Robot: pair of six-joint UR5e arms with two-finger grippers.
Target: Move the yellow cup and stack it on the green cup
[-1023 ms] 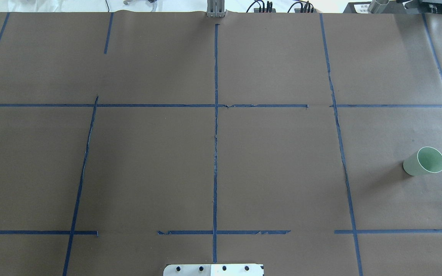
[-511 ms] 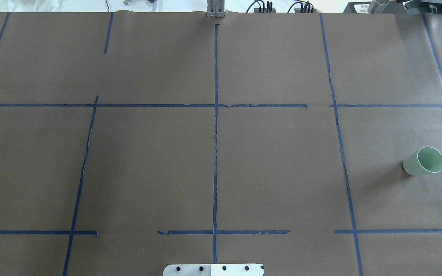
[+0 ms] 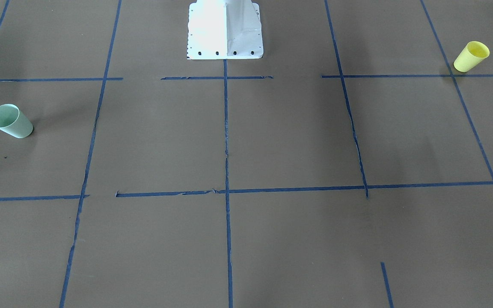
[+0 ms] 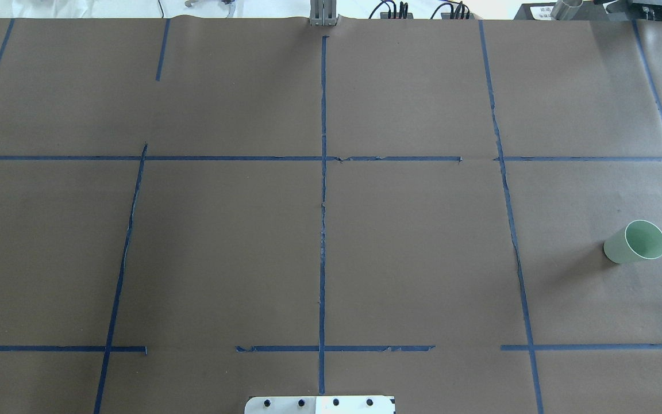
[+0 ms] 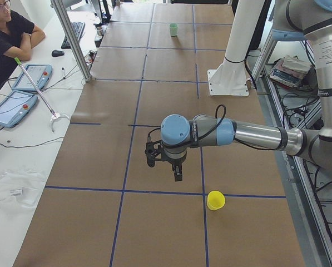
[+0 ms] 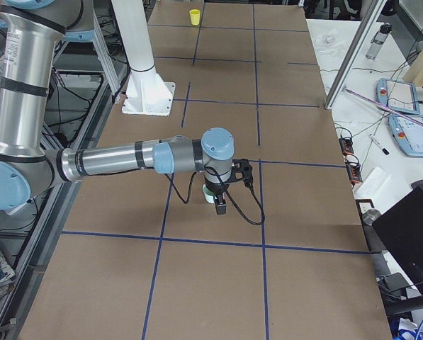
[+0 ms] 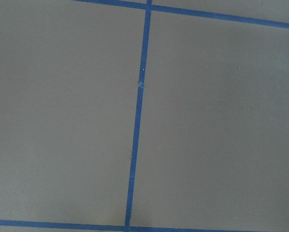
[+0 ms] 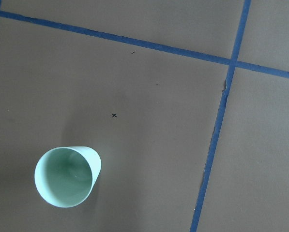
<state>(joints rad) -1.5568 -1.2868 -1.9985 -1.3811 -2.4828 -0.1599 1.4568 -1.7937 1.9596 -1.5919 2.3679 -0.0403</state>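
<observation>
On my left, the left gripper (image 5: pixel 175 169) hangs near the upright yellow cup (image 5: pixel 214 199); I cannot tell its finger gap. Far right, the right gripper (image 6: pixel 220 205) hovers by the upright green cup (image 4: pixel 635 242), fingers equally unreadable. Nothing has shifted in the last second, so I judge the transfer not yet begun.

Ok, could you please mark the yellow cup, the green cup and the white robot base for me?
yellow cup (image 3: pixel 469 59): exterior front-facing view, outer wall below the rim.
green cup (image 8: pixel 66 177): right wrist-mounted view, inside, through the open mouth.
white robot base (image 3: pixel 225 32): exterior front-facing view, middle of its white surface.
</observation>
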